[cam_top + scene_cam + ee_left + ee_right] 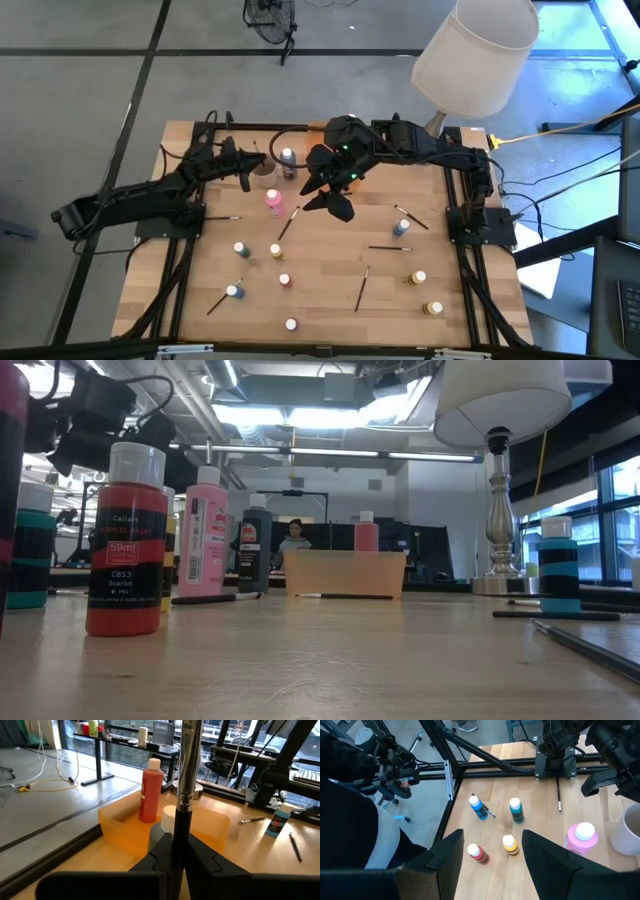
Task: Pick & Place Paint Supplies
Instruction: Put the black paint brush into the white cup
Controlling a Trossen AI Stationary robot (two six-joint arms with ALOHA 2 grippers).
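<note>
Pinching a thin paintbrush (187,765) upright, the left gripper (179,851) has its jaws pressed together on the dark handle, with the metal ferrule rising above them. It hangs close to a pale round cup at the far side of the bench (330,300). A red-bodied squeeze bottle (150,795) stands inside the translucent orange tray, so the tray looks like the collection point. A dark grey bottle with a white cap sits just behind the brush; whether the brush is aimed at the cup or at the tray floor I cannot tell.

The right gripper (492,840) hovers near the middle of the bench with its jaws spread and nothing between them. Its camera looks down on a loose group of small pots, one blue (478,807), one green (516,811), one yellow (509,845) and one red (476,852). The pink squeeze bottle (580,837) stands upright off to one side. That pose reads as lining up the next pick.

Most of the supplies lie scattered on the bench. More white-capped pots and several brushes, such as one (362,288) near the front, lie well apart from the tray. The job seems early. An upright grip means the brush would drop straight down once released.
</note>
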